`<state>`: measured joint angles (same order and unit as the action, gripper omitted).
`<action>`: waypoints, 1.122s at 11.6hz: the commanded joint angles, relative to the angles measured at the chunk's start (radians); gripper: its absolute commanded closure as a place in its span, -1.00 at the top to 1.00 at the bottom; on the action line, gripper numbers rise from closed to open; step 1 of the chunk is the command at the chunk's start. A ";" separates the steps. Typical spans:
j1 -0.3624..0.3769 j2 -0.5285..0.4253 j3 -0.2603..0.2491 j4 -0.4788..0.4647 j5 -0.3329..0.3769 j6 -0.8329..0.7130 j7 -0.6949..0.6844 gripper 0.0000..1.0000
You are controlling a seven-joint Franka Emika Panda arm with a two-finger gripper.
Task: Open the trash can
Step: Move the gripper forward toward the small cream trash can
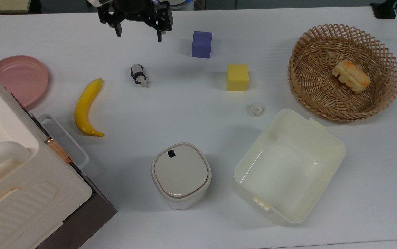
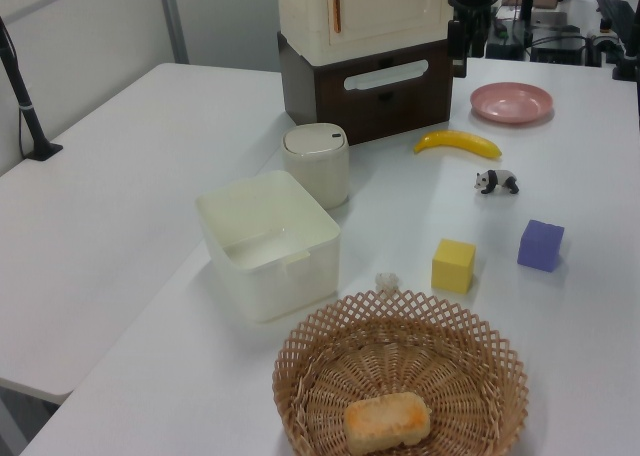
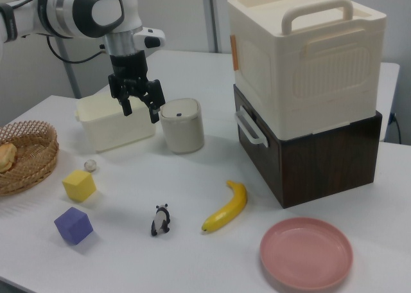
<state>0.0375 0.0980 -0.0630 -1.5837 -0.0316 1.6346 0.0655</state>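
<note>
Squarely rounded, the smooth white trash can (image 1: pixel 181 175) keeps its flat matte lid shut; gripper (image 1: pixel 139 33) jaws spread, empty

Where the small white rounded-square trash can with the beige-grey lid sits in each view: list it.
Top view: trash can, lower centre, lid shut.
Left view: trash can, upper centre-left.
Right view: trash can, centre-left, beside the gripper.
Shared landmark: the cream rectangular tub right next to it.
</note>
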 commanded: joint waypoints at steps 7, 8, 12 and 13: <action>-0.024 -0.021 -0.008 0.011 -0.034 -0.085 0.005 1.00; -0.021 -0.018 -0.008 0.011 -0.036 -0.085 0.005 1.00; -0.018 -0.017 -0.006 0.011 -0.030 -0.090 0.010 1.00; -0.018 -0.021 -0.006 0.011 -0.028 -0.093 0.013 1.00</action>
<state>0.0061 0.0872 -0.0645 -1.5745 -0.0498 1.5689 0.0668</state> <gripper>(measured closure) 0.000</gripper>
